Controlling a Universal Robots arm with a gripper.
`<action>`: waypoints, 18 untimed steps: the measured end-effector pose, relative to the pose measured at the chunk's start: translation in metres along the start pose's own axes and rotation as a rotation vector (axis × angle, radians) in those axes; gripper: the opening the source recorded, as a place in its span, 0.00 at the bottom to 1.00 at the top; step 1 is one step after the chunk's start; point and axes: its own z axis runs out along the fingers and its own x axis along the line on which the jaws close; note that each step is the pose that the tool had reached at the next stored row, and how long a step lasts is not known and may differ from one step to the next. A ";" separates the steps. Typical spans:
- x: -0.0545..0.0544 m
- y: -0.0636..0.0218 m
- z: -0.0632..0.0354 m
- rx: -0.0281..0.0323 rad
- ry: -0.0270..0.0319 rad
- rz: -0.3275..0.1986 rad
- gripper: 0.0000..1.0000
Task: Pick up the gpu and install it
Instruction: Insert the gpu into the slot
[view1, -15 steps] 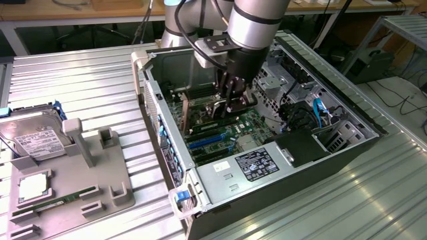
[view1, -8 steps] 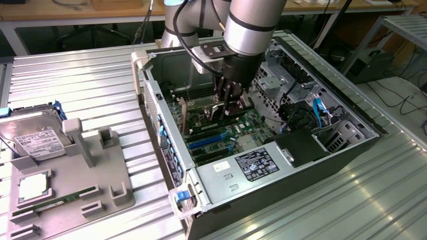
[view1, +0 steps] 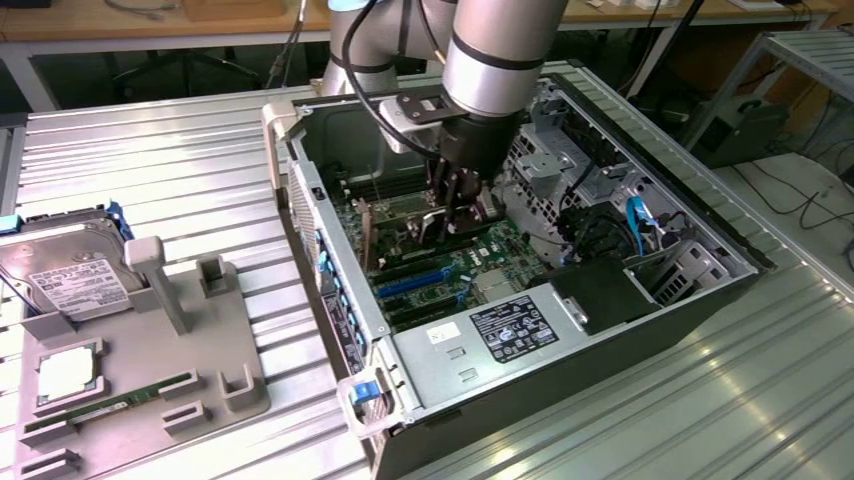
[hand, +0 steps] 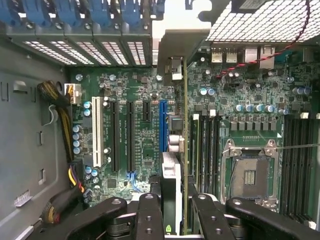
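The gpu (hand: 185, 125) appears edge-on in the wrist view, as a thin upright card running from between my fingers (hand: 150, 215) to its silver end bracket (hand: 182, 42) at the case's rear slots. My gripper (hand: 177, 210) is shut on it. The card stands above the green motherboard (hand: 140, 150), just beside the long blue slot (hand: 162, 130). I cannot tell whether its edge touches a slot. In the exterior view my gripper (view1: 454, 210) reaches down into the open computer case (view1: 441, 360), with the card's tan-brown side (view1: 367, 238) extending toward the case's rear wall.
A white slot (hand: 96, 132), black slots and the empty CPU socket (hand: 250, 175) flank the card. Cable bundles (hand: 65, 125) lie along one case wall. Outside the case, at the exterior view's left, a grey fixture tray (view1: 147, 390) holds a hard drive (view1: 67, 275) and a memory stick (view1: 114, 405).
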 end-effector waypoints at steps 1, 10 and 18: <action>0.000 0.0000 0.0004 0.0001 0.0001 0.009 0.28; 0.004 0.0047 0.0026 0.0006 0.0000 0.026 0.28; 0.011 0.0075 0.0093 0.0004 0.0003 0.026 0.28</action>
